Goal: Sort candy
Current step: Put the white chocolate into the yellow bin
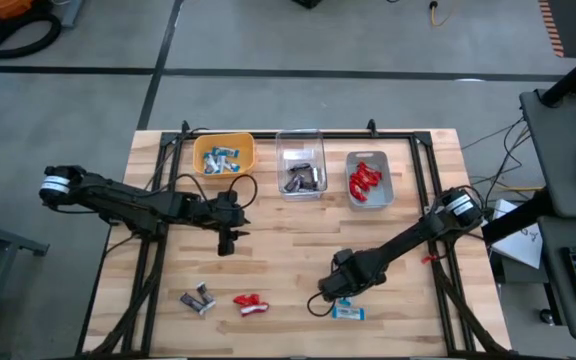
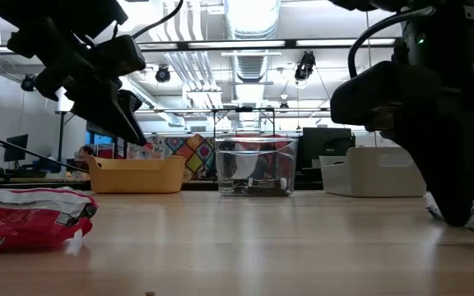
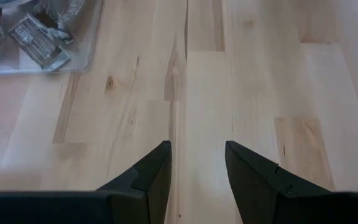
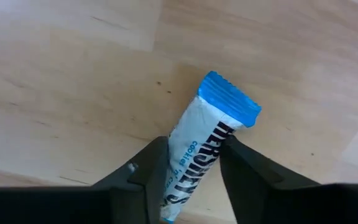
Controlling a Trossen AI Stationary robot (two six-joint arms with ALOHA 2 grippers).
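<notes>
Candy (image 4: pixel 211 140) — white wrapper, crimped blue end — sits between right gripper (image 4: pixel 191 163) fingers; left gripper (image 3: pixel 197 167) open.

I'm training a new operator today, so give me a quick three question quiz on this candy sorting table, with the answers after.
1. True or false: the right gripper has its fingers on either side of a blue-and-white candy.
2. Multiple choice: the yellow bin holds which candy? A. bright red B. blue-and-white C. dark brown
3. Which loose candies lie on the table on the left arm's side, nearer than the left gripper?

Key:
1. True; the fingers are closing on it.
2. B
3. Two dark brown candies and a red candy, side by side.
</notes>
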